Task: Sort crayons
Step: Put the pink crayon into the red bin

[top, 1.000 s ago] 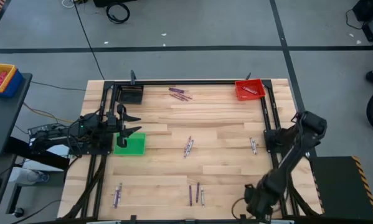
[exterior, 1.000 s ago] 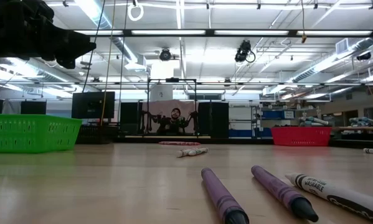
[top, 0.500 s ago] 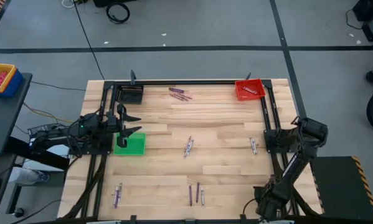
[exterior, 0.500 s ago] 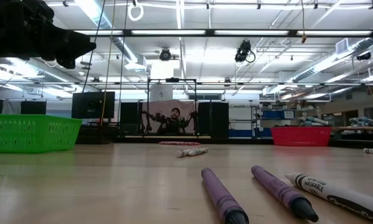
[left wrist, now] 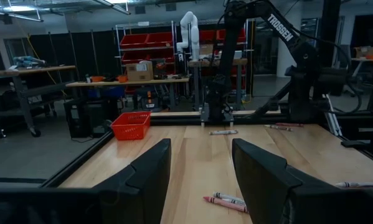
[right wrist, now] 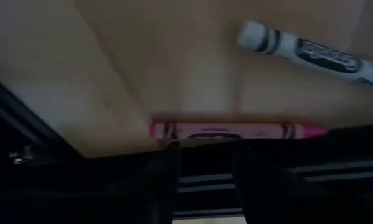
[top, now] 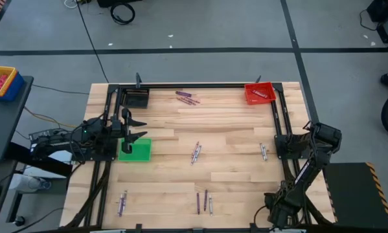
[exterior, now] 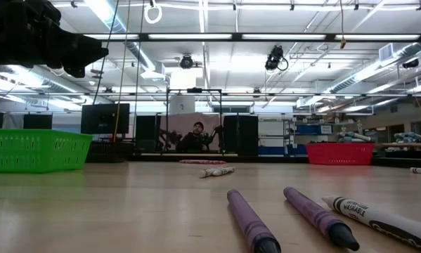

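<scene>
We find sorting barely begun: crayons (top: 195,153) lie scattered across the tabletop (top: 232,129), the left tool (left wrist: 198,180) parted and empty, the right tool (right wrist: 202,163) poised apart over a pink crayon (right wrist: 236,131).

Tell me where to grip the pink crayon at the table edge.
Take the pink crayon at its middle, from straight above, with the right gripper closing its fingers across the thin body. It lies flat along the table edge, clear of the white crayon.

The left claw (left wrist: 198,180) (fingers apart) faces crayons (left wrist: 226,201) and a red bin (left wrist: 131,125).
</scene>
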`<action>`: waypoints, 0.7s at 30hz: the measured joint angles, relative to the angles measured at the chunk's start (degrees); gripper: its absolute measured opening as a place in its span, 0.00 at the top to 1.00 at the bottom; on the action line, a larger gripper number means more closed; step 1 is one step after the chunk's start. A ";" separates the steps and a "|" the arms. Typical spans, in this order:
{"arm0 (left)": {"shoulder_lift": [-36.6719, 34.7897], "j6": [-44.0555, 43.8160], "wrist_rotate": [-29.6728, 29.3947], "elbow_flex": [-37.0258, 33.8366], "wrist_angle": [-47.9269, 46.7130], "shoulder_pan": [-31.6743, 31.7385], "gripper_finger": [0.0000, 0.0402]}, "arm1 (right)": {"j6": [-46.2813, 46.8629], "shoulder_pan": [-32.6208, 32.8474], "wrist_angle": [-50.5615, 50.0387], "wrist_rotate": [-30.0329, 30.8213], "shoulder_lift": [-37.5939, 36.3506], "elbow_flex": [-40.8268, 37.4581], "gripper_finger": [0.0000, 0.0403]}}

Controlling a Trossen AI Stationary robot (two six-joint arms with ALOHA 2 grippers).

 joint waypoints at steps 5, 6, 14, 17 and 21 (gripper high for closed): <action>0.00 -0.01 -0.01 0.00 0.00 0.00 0.54 | 0.19 0.00 1.04 0.02 0.00 0.00 0.64; 0.00 0.01 0.00 0.00 0.00 -0.01 0.54 | 0.17 0.00 1.06 0.04 0.00 0.00 0.64; 0.00 0.00 0.01 0.00 0.00 0.00 0.54 | 0.00 -0.45 1.06 4.82 0.00 0.02 0.64; 0.00 0.01 -0.01 0.00 0.00 0.00 0.54 | -0.57 -1.23 1.13 4.85 0.00 0.08 0.64; 0.00 0.00 0.00 0.00 0.00 0.00 0.54 | -1.69 -2.65 1.33 4.68 0.00 0.11 0.64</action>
